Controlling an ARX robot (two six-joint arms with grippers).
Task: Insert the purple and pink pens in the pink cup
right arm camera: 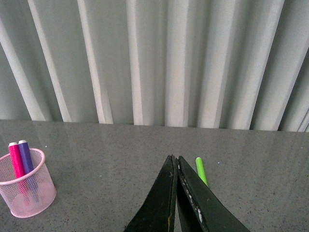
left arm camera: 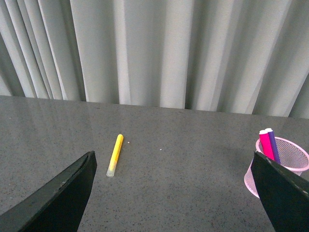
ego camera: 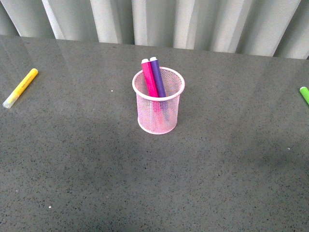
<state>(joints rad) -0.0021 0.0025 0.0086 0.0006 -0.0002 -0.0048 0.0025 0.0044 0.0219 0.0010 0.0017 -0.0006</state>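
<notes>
Start at the far left of the pink mesh pen holder [ego camera: 159,101]: you have a yellow marker [ego camera: 20,87] lying flat on the grey tabletop [ego camera: 154,183], well apart from the holder and no part of your job. Your left gripper [left arm camera: 174,193] hangs above the table with its fingers spread wide and nothing between them; from its wrist camera the holder sits close by one finger, the yellow marker further off between the two.

At the holder itself, the pink pen [ego camera: 149,78] and the purple pen [ego camera: 157,77] both stand inside, side by side and touching, long axes near upright and leaning slightly back and left against the rim, their ends poking above it. By that reckoning both insertions look done, so no pen remains to reach for.

To the right of the holder, your right gripper [right arm camera: 175,166] has its fingers pressed together, holding nothing. A green marker [ego camera: 304,94] lies just beyond it, well apart from the holder; leave it.
</notes>
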